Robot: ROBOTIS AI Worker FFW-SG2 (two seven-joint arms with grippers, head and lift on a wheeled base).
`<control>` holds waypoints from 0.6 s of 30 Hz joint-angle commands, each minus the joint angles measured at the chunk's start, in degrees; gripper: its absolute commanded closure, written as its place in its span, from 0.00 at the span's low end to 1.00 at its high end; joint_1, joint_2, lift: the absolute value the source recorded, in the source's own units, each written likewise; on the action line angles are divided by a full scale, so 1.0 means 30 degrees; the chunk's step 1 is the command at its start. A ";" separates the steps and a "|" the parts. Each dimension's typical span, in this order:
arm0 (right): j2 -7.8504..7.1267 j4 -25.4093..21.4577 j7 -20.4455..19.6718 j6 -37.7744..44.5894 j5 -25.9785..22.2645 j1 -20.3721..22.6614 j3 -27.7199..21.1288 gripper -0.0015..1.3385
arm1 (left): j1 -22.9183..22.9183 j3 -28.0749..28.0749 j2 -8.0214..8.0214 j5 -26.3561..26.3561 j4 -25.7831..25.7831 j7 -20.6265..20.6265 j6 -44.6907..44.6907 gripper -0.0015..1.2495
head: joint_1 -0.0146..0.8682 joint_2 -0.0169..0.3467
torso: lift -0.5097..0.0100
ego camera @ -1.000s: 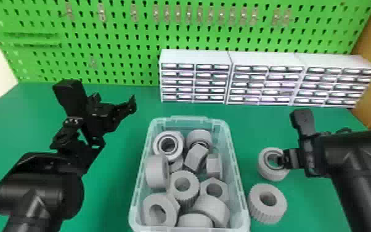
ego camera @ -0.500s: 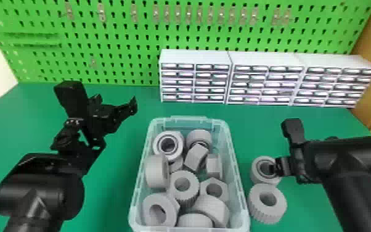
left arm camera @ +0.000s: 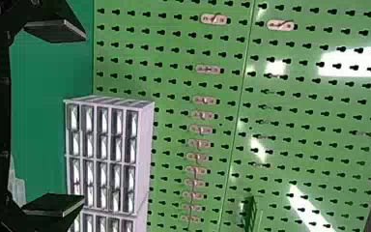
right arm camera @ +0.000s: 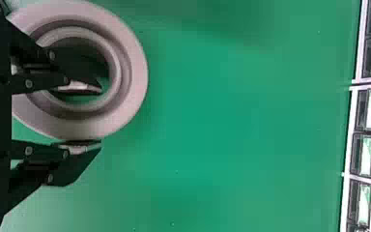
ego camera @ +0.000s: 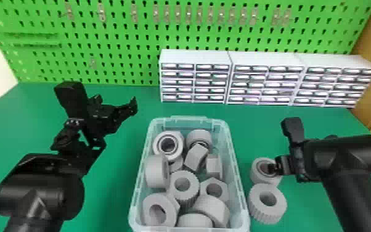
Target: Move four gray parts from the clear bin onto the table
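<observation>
One gray ring [right arm camera: 134, 72] sat on the table [ego camera: 111, 200] outside the clear bin [ego camera: 239, 185], and our right gripper's [right arm camera: 95, 117] parted fingers straddled its wall! We judged it light, rigid, smoothish: pinch that rim squarely. Our left gripper [left arm camera: 84, 117] hung wide open.

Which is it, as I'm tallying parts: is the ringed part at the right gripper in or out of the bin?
Out: the ringed part is right of the clear bin, outside its wall, at the right gripper.
</observation>
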 commanded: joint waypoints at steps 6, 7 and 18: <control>-0.0029 -0.0029 -0.0002 0.0005 0.0231 -0.0083 0.0177 0.45 | -0.0019 0.0000 0.0000 0.0001 0.0029 -0.0029 0.0005 0.09 | 0.78 0.14 | 0.89; -0.0029 -0.0029 -0.0002 0.0005 0.0260 -0.0083 0.0177 0.45 | -0.0019 0.0000 0.0000 0.0001 0.0029 -0.0029 0.0005 0.09 | 0.78 0.14 | 0.89; -0.0029 -0.0205 0.0027 0.0005 0.0202 -0.0142 0.0177 0.45 | 0.0011 0.0029 0.0000 0.0030 0.0029 -0.0029 0.0005 0.09 | 0.78 0.14 | 0.89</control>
